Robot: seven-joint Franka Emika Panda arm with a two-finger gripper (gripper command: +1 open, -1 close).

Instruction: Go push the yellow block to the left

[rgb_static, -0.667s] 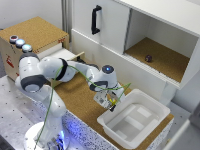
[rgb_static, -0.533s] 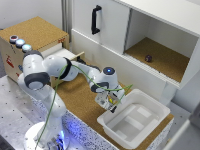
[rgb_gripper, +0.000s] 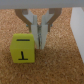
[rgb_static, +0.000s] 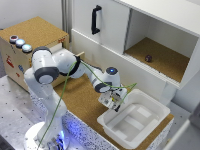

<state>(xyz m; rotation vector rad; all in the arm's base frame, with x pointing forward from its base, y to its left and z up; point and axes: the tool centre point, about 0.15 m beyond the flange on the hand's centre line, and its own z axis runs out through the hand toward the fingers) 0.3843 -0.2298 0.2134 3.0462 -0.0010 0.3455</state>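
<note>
Cork desk [rgb_gripper: 60,65] under me: my fingers [rgb_gripper: 41,40], pressed together and empty, touch the small yellow cube-shaped block [rgb_gripper: 22,47]. Contact seems made; next, I judge, a steady sideways shove left.

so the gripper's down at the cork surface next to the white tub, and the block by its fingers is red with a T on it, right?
Not red: the block is yellow, as the wrist view shows, with a dark T on its face. The rest holds: the gripper is low over the cork surface beside the white tub in the exterior view.
</note>
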